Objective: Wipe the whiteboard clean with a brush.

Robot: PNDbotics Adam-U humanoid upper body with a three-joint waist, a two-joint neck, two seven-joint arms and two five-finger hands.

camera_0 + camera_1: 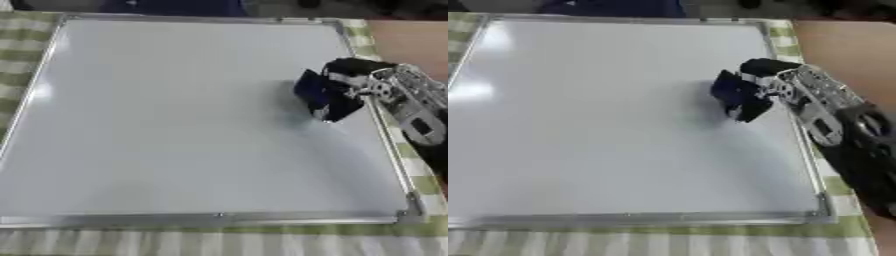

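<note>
A large whiteboard with a silver frame lies flat and fills most of both views; its surface shows no marks. My right hand reaches in from the right edge and is curled round a dark blue brush. The brush presses on the board near its right side, a little above the middle. A finger of my right hand shows a pale tip against the board. My left hand shows in neither view.
A green and white striped cloth lies under the board and shows along the front and sides. Brown tabletop appears at the upper right. Dark shapes run along the far edge.
</note>
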